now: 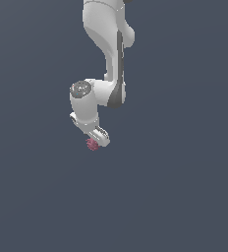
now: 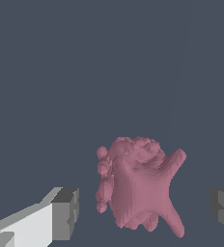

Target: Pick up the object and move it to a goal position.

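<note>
Because the gripper (image 2: 143, 210) hangs spread wide with a finger on either side, the object (image 2: 138, 188) sits between them untouched, low and right of centre in the wrist frame; in the exterior view it peeks out (image 1: 92, 144) just under the gripper (image 1: 97, 138).

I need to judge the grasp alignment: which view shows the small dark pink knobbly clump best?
The wrist view: the dark pink knobbly clump sits in the frame's lower half, a little right of centre, lumps and prongs clear, between the gripper's spread fingers. The exterior view shows only a tiny pink speck partly under the white gripper.
</note>
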You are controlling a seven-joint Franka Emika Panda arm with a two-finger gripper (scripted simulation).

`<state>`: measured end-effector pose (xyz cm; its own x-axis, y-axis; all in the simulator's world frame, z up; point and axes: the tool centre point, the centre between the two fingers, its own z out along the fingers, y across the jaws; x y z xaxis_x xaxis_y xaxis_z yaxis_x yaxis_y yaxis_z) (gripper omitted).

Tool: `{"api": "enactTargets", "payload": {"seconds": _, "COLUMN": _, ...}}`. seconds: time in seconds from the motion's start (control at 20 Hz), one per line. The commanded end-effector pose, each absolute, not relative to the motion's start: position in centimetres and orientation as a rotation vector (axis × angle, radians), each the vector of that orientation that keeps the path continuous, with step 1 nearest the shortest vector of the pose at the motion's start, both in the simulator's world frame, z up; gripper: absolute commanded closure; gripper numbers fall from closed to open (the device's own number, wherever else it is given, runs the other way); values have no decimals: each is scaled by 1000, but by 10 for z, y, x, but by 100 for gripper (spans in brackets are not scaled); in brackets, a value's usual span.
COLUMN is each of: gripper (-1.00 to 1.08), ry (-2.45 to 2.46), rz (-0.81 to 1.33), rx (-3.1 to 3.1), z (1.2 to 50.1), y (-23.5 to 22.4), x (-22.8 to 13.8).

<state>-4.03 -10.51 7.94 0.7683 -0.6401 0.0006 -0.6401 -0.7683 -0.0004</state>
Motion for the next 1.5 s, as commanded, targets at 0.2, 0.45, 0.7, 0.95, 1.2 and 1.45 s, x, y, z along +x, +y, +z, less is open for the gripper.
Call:
{"api": "enactTargets", "payload": {"seconds": 0.2, "gripper": -92, "ry": 1075, "rz": 0, "rx": -2952, "z": 50, "y": -105, "x": -42}}
{"api": "enactTargets", "payload": {"seconds": 0.45, "gripper": -92, "ry": 1076, "rz": 0, "rx": -2952, "z": 43, "y": -106, "x": -41}}
{"api": "enactTargets", "payload": {"seconds": 0.7, "gripper": 108, "ry": 1076, "rz": 0, "rx": -2952, "z": 43, "y": -106, "x": -41}}
{"api": "enactTargets", "payload": {"seconds": 0.95, "gripper": 108, "ry": 1076, "rz": 0, "rx": -2952, "z": 43, "y": -106, "x": -41}}
{"api": "enactTargets", "payload": {"seconds": 1.2, "gripper": 108, "ry": 1086, "rz": -15, "rx": -2948, "z": 47, "y": -105, "x": -37}}
{"api": "enactTargets", "payload": {"seconds": 1.45, "gripper": 108, "ry": 1129, "rz": -69, "rx": -2935, "z": 58, "y": -104, "x": -26}}
